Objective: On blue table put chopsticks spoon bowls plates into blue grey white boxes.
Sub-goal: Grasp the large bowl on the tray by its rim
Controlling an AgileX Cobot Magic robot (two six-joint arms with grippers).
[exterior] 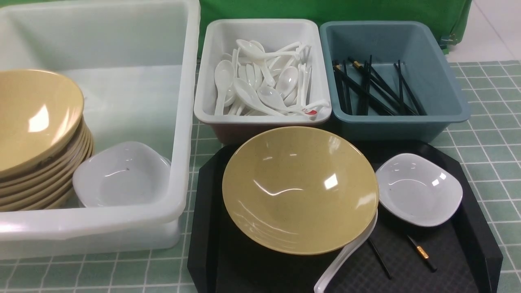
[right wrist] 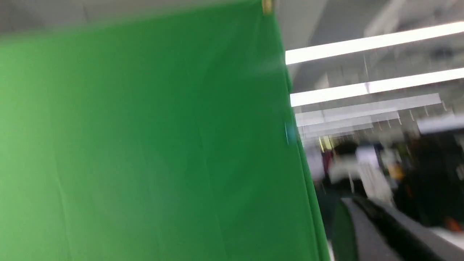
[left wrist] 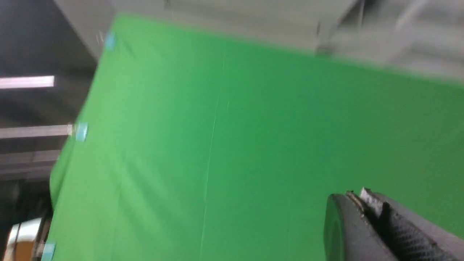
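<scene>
Inspecting the front view finds neither arm over the work area, and four kinds of item waiting on the black octagonal plastic tray point(exterior: 203, 228): one wide tan melamine bowl point(exterior: 300, 189), one small white squarish dish point(exterior: 419, 189) just beside it, one white ceramic soup spoon point(exterior: 346, 255) with its bowl end tucked under the tan rim, and two black chopsticks point(exterior: 421, 252) lying in front of the dish. Three boxes stand behind and to the left: the large translucent white box point(exterior: 185, 122), holding one white dish and a nested tan stack too tight to count; the white spoon box point(exterior: 260, 116), heaped beyond counting; and the blue-grey chopstick box point(exterior: 401, 122). The left gripper point(left wrist: 357, 197) shows in its wrist view against green backdrop with jaws drawn together and nothing between them; the right gripper point(right wrist: 366, 217) is too blurred to judge. Risks: lifting the tan bowl first may drag or flip the trapped spoon off the tray; the thin chopsticks, flat on the tray, may slip a pinch or roll; glossy rims invite a weak hold.
</scene>
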